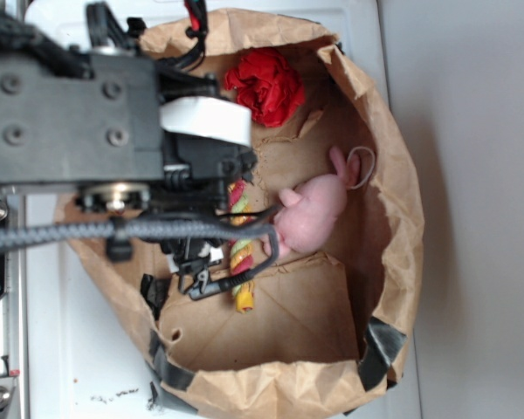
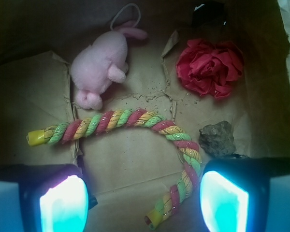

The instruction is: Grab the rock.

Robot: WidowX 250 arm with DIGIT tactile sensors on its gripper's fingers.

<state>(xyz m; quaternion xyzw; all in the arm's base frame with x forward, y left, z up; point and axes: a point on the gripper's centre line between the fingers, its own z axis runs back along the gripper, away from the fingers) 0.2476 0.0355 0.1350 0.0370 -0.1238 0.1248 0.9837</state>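
Surface: a white flat surface (image 1: 87, 367) carries everything; dark specks lie on it near the bottom edge of the exterior view.
Room: a plain pale grey area (image 1: 472, 175) fills the right side of the exterior view; whether it is floor or wall I cannot tell.
Container: a crumpled brown paper bag (image 1: 393, 175) with rolled-down walls and dark tape at its corners sits on the surface, and all the loose things lie on its creased paper floor (image 2: 34, 87).
Task thing: the small rough brown-grey rock (image 2: 217, 138) lies on the bag floor below the red wad and just beside the right bend of the rope, near the right finger; nothing grips it. In the exterior view the arm hides it.
Other contents: a crumpled red fabric-like wad (image 2: 210, 67), a pink plush bunny (image 2: 100, 67) with a thin loop at its ears, and a twisted rope toy of red, yellow and green strands (image 2: 121, 121) curving across the floor.
Arm: the black robot arm (image 1: 70, 113) reaches over the bag from the left.
End effector: the black end effector (image 2: 144, 200) hangs above the bag floor, its two glowing cyan fingers (image 2: 63, 205) spread wide apart with only the rope's lower end between them.
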